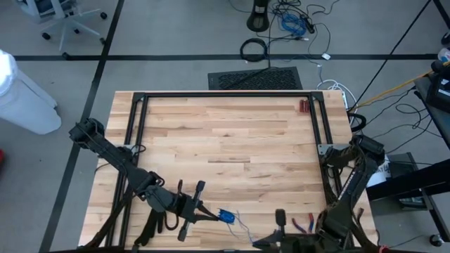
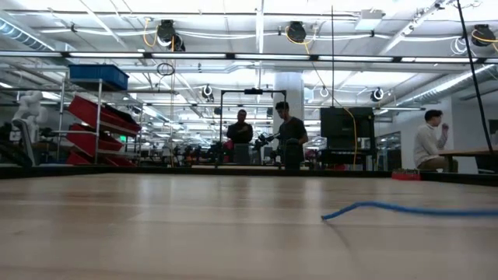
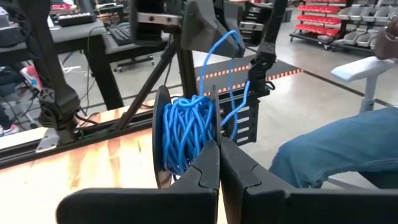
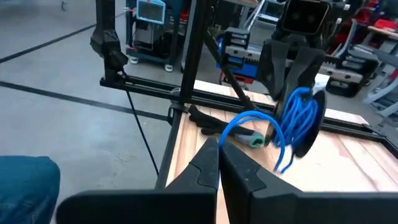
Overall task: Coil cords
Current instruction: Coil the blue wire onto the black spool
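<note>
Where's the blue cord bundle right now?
In the high view the blue cord sits at the table's near edge, at the tip of the left gripper, which is shut on it; the shut right gripper is just beside.

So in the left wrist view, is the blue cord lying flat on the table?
No. The blue cord is wound in a bundle on a dark spool, standing upright just past the shut left gripper.

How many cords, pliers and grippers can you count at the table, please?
Blue cord: 1
Red-handled pliers: 1
Grippers: 2 (left gripper, right gripper)
Total: 4
</note>
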